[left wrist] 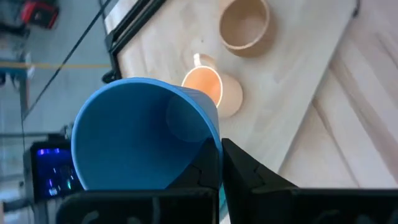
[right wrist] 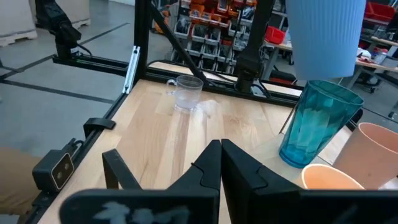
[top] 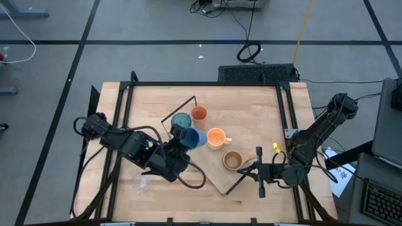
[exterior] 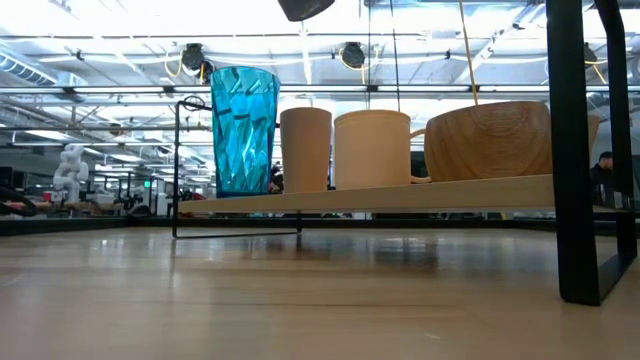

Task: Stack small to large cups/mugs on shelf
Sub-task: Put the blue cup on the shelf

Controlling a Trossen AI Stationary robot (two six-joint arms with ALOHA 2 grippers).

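The left pincer is gripping the short blue cup by its rim, carrying it above the shelf beside the teal tumbler. The right pincer, fingers together, is waiting at the worktop edge.

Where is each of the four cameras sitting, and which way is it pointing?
High: overhead, straight down on the shelf; both arms show.
Low: at tabletop height, level across at the shelf's cups; no gripper shows.
Left wrist: on the left arm, past its fingers gripping the blue cup.
Right wrist: on the right arm, across to the clear glass.
Shared: the teal tumbler shows in the high, low and right wrist views.
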